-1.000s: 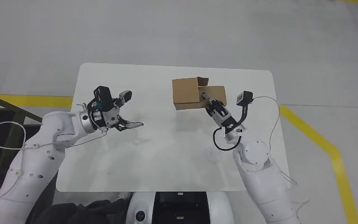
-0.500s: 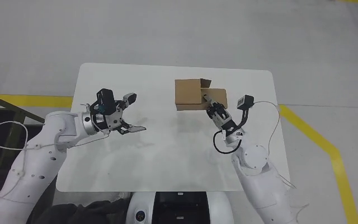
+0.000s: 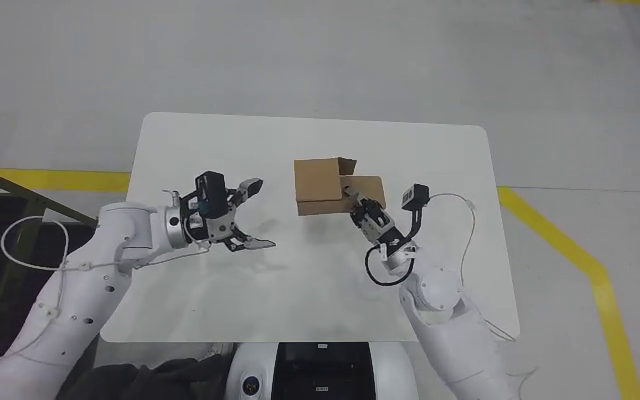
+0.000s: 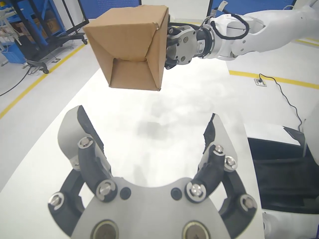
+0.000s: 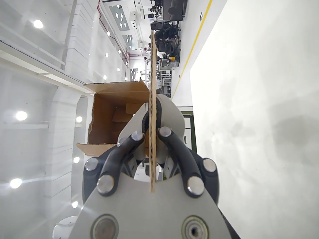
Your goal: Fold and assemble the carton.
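A brown cardboard carton (image 3: pixel 320 185) hangs above the middle of the white table (image 3: pixel 200 290), its body squared up and one end open with flaps spread. My right gripper (image 3: pixel 357 203) is shut on one of its flaps (image 5: pixel 153 115), the flap's edge pinched between the fingers (image 5: pixel 159 111). In the left wrist view the carton (image 4: pixel 129 48) floats clear of the tabletop with the right arm's wrist behind it. My left gripper (image 3: pixel 254 212) stands open to the left of the carton, apart from it, with nothing between its fingers (image 4: pixel 84 128).
The table's far edge (image 3: pixel 310 120) lies beyond the carton and bare tabletop lies below both arms. A black cable (image 3: pixel 395 255) loops off the right wrist. Yellow floor lines (image 3: pixel 560 240) run past the table.
The right gripper has carried the carton left and toward the table's middle. The left gripper has moved right, closer to the carton, staying open.
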`<control>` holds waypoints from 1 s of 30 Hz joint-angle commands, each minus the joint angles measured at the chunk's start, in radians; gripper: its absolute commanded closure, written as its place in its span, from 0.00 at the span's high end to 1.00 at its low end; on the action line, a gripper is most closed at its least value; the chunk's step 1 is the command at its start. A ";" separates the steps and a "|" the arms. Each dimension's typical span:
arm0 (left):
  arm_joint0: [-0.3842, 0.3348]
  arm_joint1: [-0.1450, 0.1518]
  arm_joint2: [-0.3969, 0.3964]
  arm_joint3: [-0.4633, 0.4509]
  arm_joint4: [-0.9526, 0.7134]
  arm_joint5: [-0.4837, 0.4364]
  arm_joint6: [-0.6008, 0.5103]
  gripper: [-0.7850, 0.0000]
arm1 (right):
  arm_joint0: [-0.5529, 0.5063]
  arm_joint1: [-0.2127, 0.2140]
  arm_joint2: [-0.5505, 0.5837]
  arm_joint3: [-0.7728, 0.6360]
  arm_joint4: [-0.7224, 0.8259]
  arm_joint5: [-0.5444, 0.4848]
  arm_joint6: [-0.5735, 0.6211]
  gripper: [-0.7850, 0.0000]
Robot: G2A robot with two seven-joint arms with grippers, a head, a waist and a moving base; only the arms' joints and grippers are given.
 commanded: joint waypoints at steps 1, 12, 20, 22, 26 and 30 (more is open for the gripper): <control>-0.013 -0.005 0.020 0.008 -0.003 0.003 -0.004 1.00 | 0.002 -0.002 -0.014 0.008 0.010 -0.005 0.001 0.00; -0.103 -0.036 0.116 0.082 -0.057 0.024 -0.044 1.00 | 0.018 -0.010 -0.072 0.022 0.020 -0.016 0.032 0.00; -0.121 -0.046 0.130 0.099 -0.067 0.011 -0.043 1.00 | 0.022 -0.010 -0.076 0.025 0.026 -0.018 0.022 0.00; -0.121 -0.047 0.128 0.101 -0.063 0.012 -0.036 1.00 | 0.022 -0.010 -0.077 0.024 0.026 -0.018 0.021 0.00; -0.116 -0.050 0.127 0.105 -0.062 0.011 -0.033 1.00 | 0.019 -0.010 -0.079 0.019 0.021 -0.021 0.019 0.00; -0.117 -0.052 0.126 0.108 -0.075 0.003 -0.042 0.88 | 0.017 -0.010 -0.080 0.018 0.017 -0.023 0.014 0.00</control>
